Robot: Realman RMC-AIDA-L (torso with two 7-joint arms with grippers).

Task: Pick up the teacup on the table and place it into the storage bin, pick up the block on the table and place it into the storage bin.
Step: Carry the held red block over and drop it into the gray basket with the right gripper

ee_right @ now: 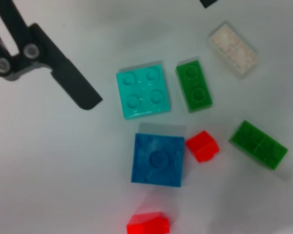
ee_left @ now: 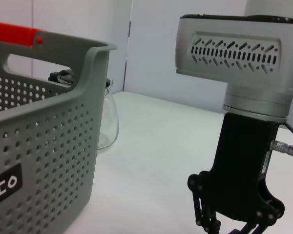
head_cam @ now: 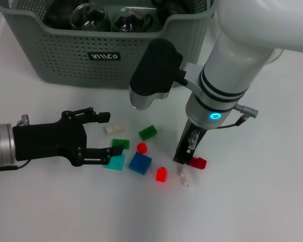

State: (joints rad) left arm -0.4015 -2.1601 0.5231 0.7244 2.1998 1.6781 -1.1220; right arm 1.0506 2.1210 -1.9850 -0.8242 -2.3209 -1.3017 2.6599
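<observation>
Perforated grey-green storage bin (head_cam: 65,55), black label, scooped handles

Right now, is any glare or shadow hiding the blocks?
Head view: no glare on the blocks, and the red block by the right pincer shows plainly; the glassware in the storage bin glints. Right wrist view: only short soft shadows beside the blue block.

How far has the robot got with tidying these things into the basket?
Glass cups already sit inside the grey-green perforated storage bin. The right gripper is down at a small red block; I cannot tell if it grips it. The left gripper is open beside the other blocks, including the turquoise square block and blue block, all on the white table.
</observation>
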